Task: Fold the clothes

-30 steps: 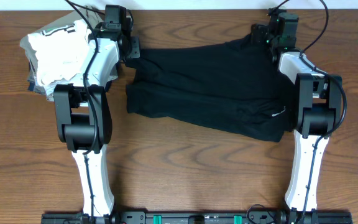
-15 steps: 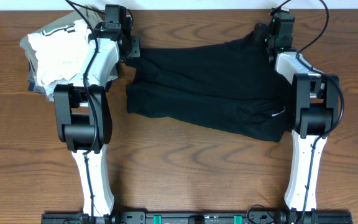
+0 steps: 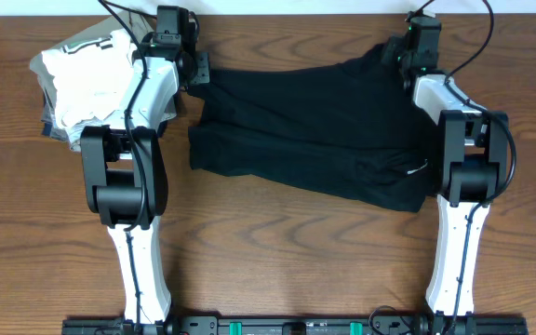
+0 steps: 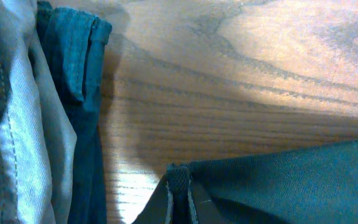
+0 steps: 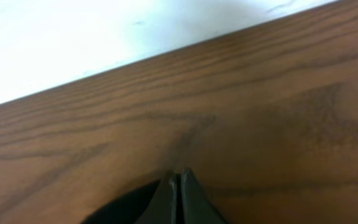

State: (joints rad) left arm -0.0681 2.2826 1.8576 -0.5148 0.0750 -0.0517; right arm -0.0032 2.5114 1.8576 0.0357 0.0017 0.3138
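The clothes [image 3: 314, 130], a black garment with a small white logo [image 3: 419, 169], lie spread across the middle of the table. My left gripper [image 3: 194, 72] sits at the garment's far left corner. In the left wrist view it [image 4: 179, 182] is shut on a fold of black mesh cloth, and the rest of the clothes [image 4: 291, 183] trail off to the right. My right gripper [image 3: 397, 52] is at the far right corner. In its wrist view the fingertips [image 5: 178, 178] are pressed together, with the black cloth [image 5: 120, 210] running up under them.
A stack of folded white, khaki and grey garments [image 3: 82, 84] lies at the far left, close beside the left gripper; in the left wrist view this stack [image 4: 23, 124] fills the left side. The table's far edge and a white wall [image 5: 104, 37] are just beyond the right gripper.
The right gripper's jaws have closed at the garment's far right corner after a small shift toward the far edge. The left gripper and the garment have not moved.
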